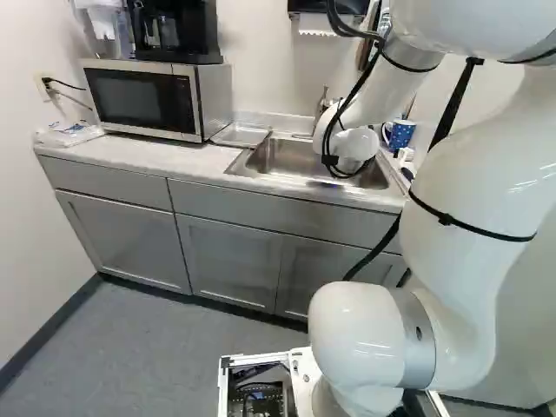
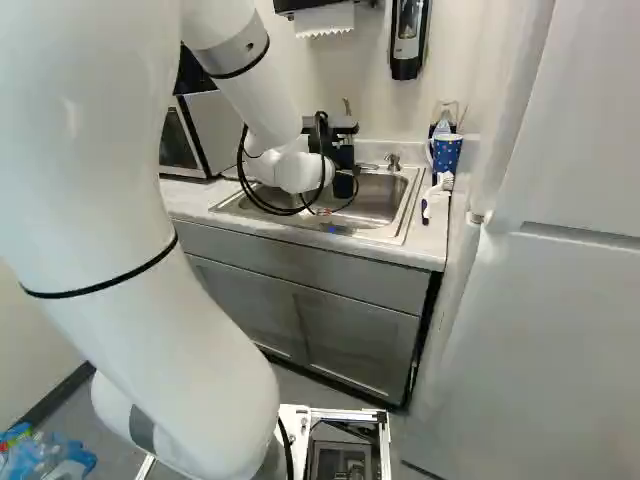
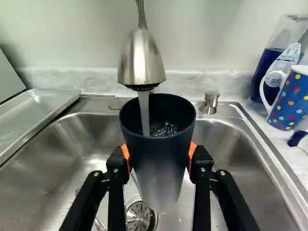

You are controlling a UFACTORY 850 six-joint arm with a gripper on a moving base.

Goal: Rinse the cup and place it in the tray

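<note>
My gripper is over the sink in the right base view, partly hidden by the wrist and cables. In the wrist view the gripper is shut on a dark cup, an orange pad against either side. The cup stands upright, open end up, under the faucet. Water runs from the spout into it, and droplets or bubbles show inside. Beyond the sink's edge, on the microwave side, lies the shallow metal tray, also visible in the left base view as a tray.
The sink has a drain below the cup. A soap pump stands behind its rim. On the counter are a dotted blue mug, a bottle and a brush. A microwave stands past the tray; a fridge flanks the counter.
</note>
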